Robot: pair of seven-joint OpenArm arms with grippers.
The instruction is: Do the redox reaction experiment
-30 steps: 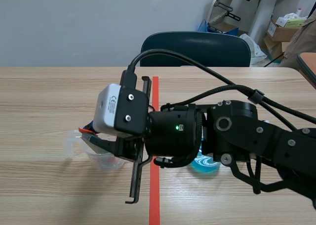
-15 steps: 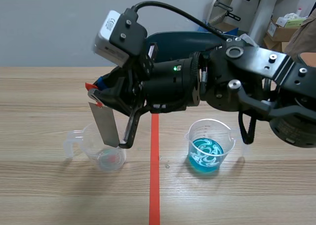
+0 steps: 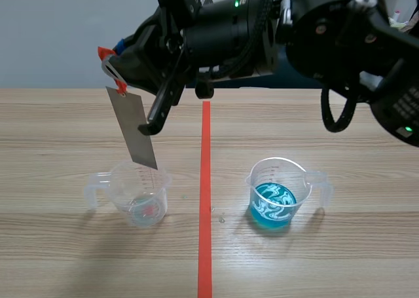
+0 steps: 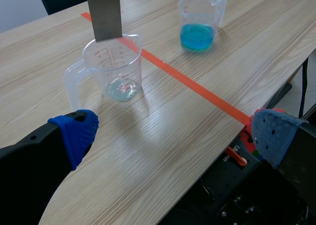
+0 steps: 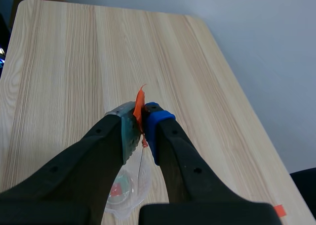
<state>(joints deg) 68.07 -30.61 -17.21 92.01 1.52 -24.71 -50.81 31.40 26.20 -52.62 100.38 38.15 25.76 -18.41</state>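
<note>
Right tool (image 3: 112,63) grips the metal strip (image 3: 134,129) by its top, hanging over the left cup (image 3: 139,200); left tool (image 4: 174,136) is open.

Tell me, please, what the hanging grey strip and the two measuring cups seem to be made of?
The strip looks like thin sheet metal: flat, stiff, dull grey, slightly shiny. The nearly empty cup and the cup of blue liquid both look like clear moulded plastic: see-through walls, moulded handles.

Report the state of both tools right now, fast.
Left tool: open, holding nothing.
Right tool: shut on the metal strip, gripped at its orange-tagged top.
</note>
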